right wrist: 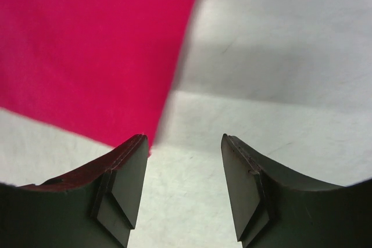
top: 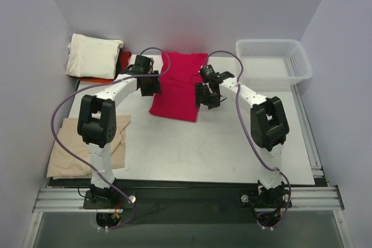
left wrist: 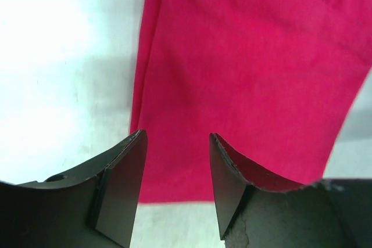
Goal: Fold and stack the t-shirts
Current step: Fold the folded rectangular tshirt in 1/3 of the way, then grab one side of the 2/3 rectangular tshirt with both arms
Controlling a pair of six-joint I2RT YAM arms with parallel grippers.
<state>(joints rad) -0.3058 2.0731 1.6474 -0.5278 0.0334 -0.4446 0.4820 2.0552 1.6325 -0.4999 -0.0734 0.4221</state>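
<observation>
A crimson-red t-shirt [top: 179,84] lies folded into a long strip in the middle of the table; it also shows in the left wrist view [left wrist: 244,85] and the right wrist view [right wrist: 87,45]. My left gripper [top: 149,87] is open and empty at the strip's left edge, its fingers [left wrist: 122,184] well behind the near hem. My right gripper [top: 205,98] is open and empty at the strip's right edge, near its front corner. A folded cream-white shirt [top: 93,55] lies on an orange-red one [top: 124,60] at the back left. A tan-beige shirt [top: 87,146] lies flat at the front left.
A white plastic lattice basket [top: 273,60] stands at the back right. The table [top: 192,149] shows bare grey surface in front of the red shirt. Purple cables loop over both arms. Walls close in on the left, the back and the right.
</observation>
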